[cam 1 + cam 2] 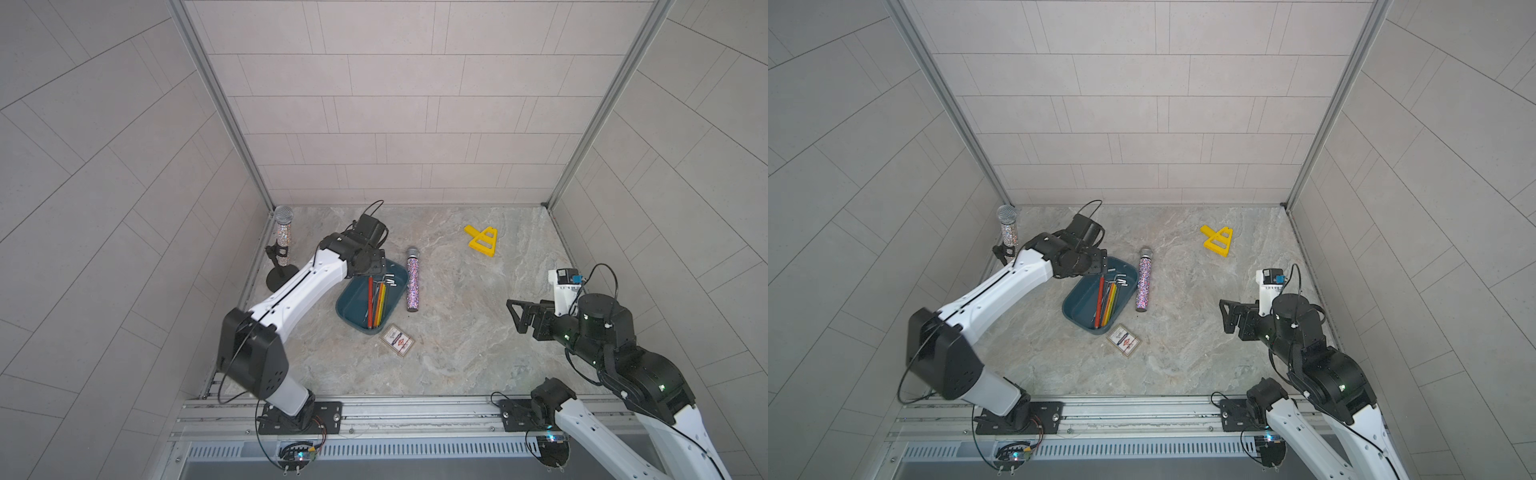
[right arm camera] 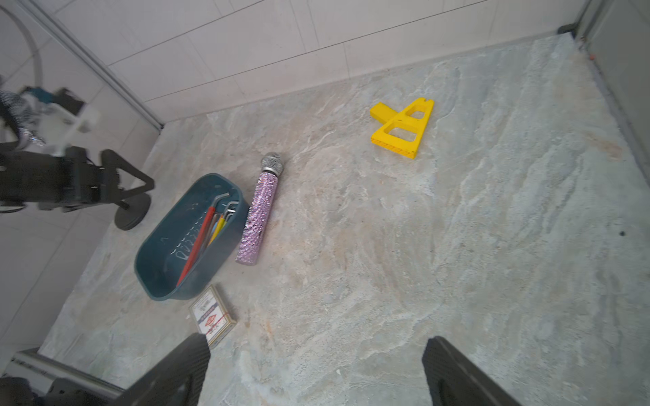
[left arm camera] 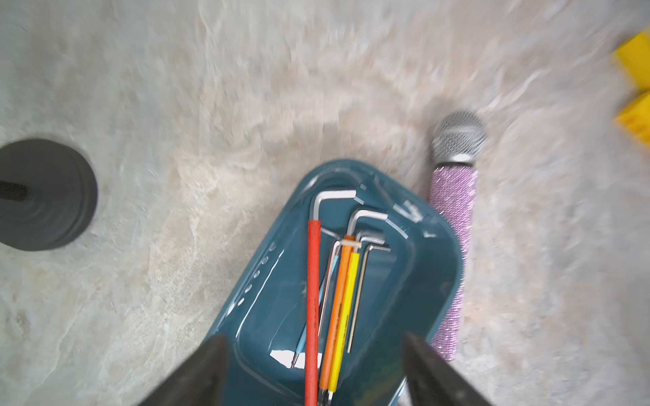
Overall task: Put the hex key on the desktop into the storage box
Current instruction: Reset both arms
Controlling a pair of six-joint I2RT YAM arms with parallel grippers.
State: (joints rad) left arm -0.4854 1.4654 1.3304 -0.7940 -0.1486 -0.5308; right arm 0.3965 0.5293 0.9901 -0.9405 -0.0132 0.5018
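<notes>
Hex keys [image 3: 343, 281] are seen bundled inside the storage box [image 3: 432, 274], slightly toward 9 o'clock on the desktop [image 1: 457, 332]. Nearest, a card box [image 1: 397, 340] is set at the box's 6 o'clock. At 3 o'clock the right gripper [image 2: 316, 339] is held wide apart, empty. Over the box's 12 o'clock end the left gripper [image 3: 314, 339] is spread wide, apparently gripping nothing.

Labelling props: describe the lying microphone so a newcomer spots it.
Find the teal storage box on the desktop. The microphone lies flat along its long side. Its glittery twin stands upright in a stand by the wall; this one lies loose.
</notes>
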